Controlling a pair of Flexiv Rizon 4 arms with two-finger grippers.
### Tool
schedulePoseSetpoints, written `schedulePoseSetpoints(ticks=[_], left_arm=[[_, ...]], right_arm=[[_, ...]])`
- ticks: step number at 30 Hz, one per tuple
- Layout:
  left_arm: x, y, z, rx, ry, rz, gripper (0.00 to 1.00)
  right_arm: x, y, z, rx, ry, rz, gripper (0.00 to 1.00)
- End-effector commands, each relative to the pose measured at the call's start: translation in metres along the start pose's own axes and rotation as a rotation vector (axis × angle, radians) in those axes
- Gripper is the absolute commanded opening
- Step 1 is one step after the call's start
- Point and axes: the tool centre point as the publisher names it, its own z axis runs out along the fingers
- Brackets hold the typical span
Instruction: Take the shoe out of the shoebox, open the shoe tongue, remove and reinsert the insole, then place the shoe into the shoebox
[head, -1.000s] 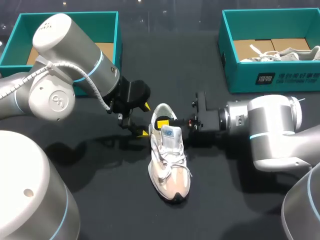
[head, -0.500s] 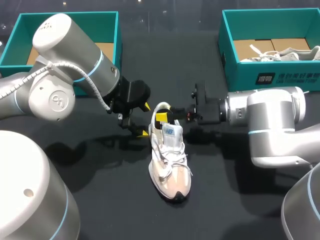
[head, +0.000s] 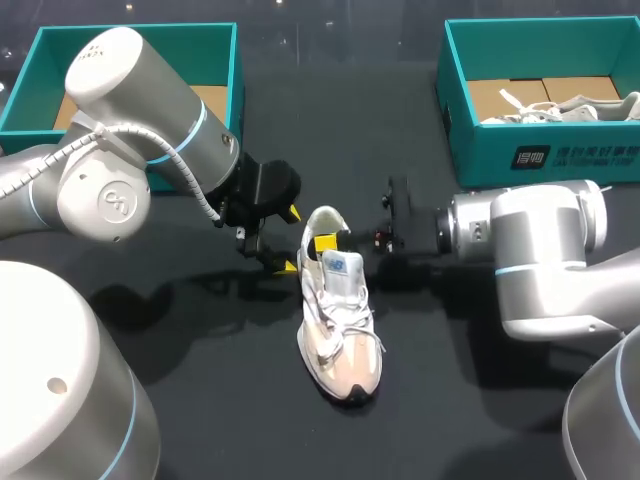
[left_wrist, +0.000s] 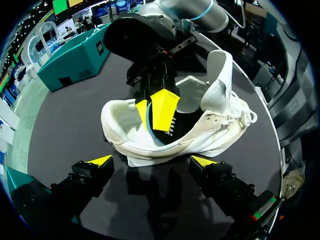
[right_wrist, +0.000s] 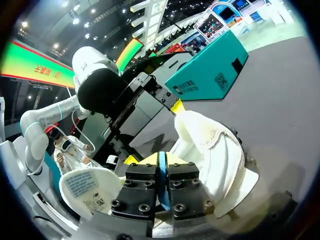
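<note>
A white shoe (head: 338, 320) lies on the black table with its toe toward me and its tongue (right_wrist: 85, 185) standing up. My right gripper (head: 327, 242) comes in from the right and reaches into the shoe's opening near the heel. It is shut on the thin blue edge of the insole (right_wrist: 161, 172), as the left wrist view also shows with the right gripper (left_wrist: 156, 110) inside the shoe (left_wrist: 215, 135). My left gripper (head: 291, 240) stands open just left of the heel. In its own view the left gripper (left_wrist: 154, 161) has its fingers apart beside the shoe's side, not touching it.
A teal shoebox (head: 520, 155) at the back right holds another white shoe (head: 560, 108). A second teal box (head: 40, 70) sits at the back left behind my left arm. Bare black table lies in front of the shoe.
My right gripper stayed shut and shifted only slightly inside the shoe near the heel. My left arm has stayed still.
</note>
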Motion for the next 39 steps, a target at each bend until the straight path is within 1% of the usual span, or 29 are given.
schedulePoseSetpoints(ticks=[1, 3, 4, 5, 6, 9, 10, 11, 15, 17, 23, 26, 30, 33, 35, 39], left_arm=[[0.0, 0.0, 0.001, 0.0, -0.001, 0.0, 1.0], [0.0, 0.0, 0.001, 0.0, -0.001, 0.0, 1.0], [0.0, 0.0, 0.001, 0.0, -0.001, 0.0, 1.0], [0.0, 0.0, 0.001, 0.0, -0.001, 0.0, 1.0], [0.0, 0.0, 0.001, 0.0, -0.001, 0.0, 1.0], [0.001, -0.001, -0.003, 0.002, -0.001, 0.015, 1.0], [0.002, -0.001, -0.004, 0.001, -0.001, 0.023, 1.0], [0.002, 0.0, -0.006, 0.0, -0.001, 0.028, 1.0], [0.004, 0.003, -0.013, -0.004, 0.0, 0.043, 1.0], [0.004, 0.003, -0.017, -0.004, -0.001, 0.051, 1.0], [0.003, 0.006, -0.028, -0.007, 0.01, 0.07, 1.0], [0.003, 0.009, -0.035, -0.011, 0.027, 0.089, 1.0], [0.002, 0.016, -0.05, -0.022, 0.049, 0.13, 1.0], [0.0, 0.023, -0.062, -0.042, 0.062, 0.163, 1.0], [-0.003, 0.027, -0.071, -0.067, 0.068, 0.198, 1.0], [-0.007, 0.036, -0.09, -0.093, 0.088, 0.262, 1.0]], right_arm=[[0.007, -0.009, -0.001, -0.004, -0.03, 0.002, 0.0], [0.012, -0.004, -0.003, -0.003, -0.04, -0.018, 0.0], [0.015, -0.001, -0.004, 0.0, -0.046, -0.03, 0.05], [0.017, 0.002, -0.004, 0.004, -0.049, -0.04, 0.25], [0.019, 0.005, -0.005, 0.011, -0.051, -0.052, 0.37], [0.023, 0.014, -0.006, 0.037, -0.064, -0.079, 0.48], [0.024, 0.017, -0.007, 0.045, -0.069, -0.088, 0.54], [0.025, 0.019, -0.007, 0.054, -0.073, -0.096, 0.67], [0.028, 0.026, -0.011, 0.08, -0.097, -0.123, 0.75], [0.029, 0.031, -0.015, 0.093, -0.111, -0.131, 0.81], [0.026, 0.043, -0.028, 0.136, -0.162, -0.133, 0.8], [0.024, 0.047, -0.035, 0.155, -0.183, -0.126, 0.77], [0.019, 0.054, -0.047, 0.187, -0.216, -0.104, 0.75], [0.014, 0.06, -0.056, 0.227, -0.243, -0.077, 0.75], [0.011, 0.064, -0.061, 0.269, -0.276, -0.052, 0.75], [0.01, 0.072, -0.07, 0.347, -0.304, -0.007, 0.73]])
